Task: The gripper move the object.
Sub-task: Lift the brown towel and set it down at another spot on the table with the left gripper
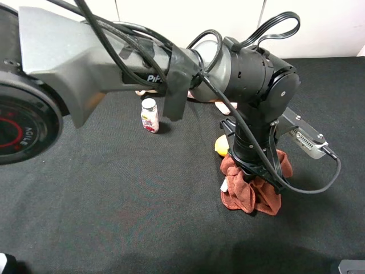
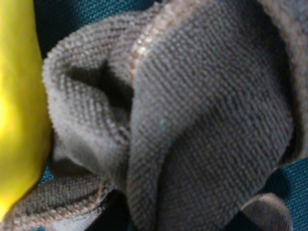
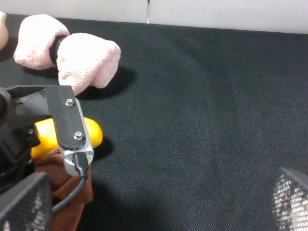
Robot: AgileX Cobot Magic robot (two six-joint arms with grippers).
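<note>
The left gripper (image 1: 255,171) is clamping shut on the rust-brown rag (image 1: 251,197), which is lying against the yellow oval object (image 1: 220,146); trailing folds could drag it along.

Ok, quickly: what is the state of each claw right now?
Left claw: closed, apparently gripping the bunched rust-brown rag.
Right claw: open, holding nothing.
</note>
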